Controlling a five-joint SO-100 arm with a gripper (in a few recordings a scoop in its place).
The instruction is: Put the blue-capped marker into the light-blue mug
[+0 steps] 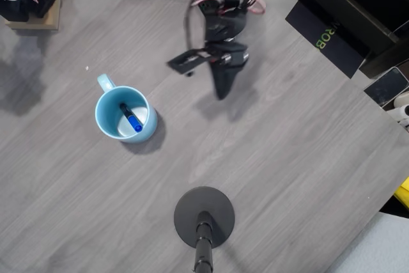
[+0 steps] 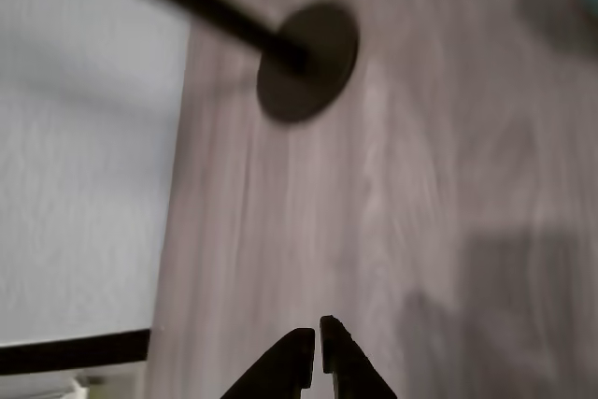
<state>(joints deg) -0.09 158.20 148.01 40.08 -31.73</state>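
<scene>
Grey wood-grain table (image 1: 287, 177) carries the whole scene. Light-blue mug (image 1: 125, 114) stands upright left of centre in the overhead view, loop handle pointing up-left. Blue-capped marker (image 1: 131, 119) lies inside the mug, leaning against the inner wall; its long axis runs from upper-left to lower-right, with the blue cap at the lower-right end. Judged from this, the placing step looks done. Gripper (image 1: 221, 93) hangs over bare table, well apart from the mug, to its right and slightly above in the overhead view; so the marker lies to the left of the fingertips and a little lower in that picture. 2 arms are on the table. In the wrist view the gripper (image 2: 319, 334) has its 2 fingertips nearly together with just a thin slit between, and nothing is held. Wrist view is motion-blurred; it looks along the table toward a round black stand base (image 2: 308, 61), which also sits near the bottom edge in the overhead view. Any coming move is most likely a retreat, needing no pass over the mug. Writing: a black box (image 1: 327, 36) at upper right shows yellow-green letters, readable as "ROB", the rest cut off.
</scene>
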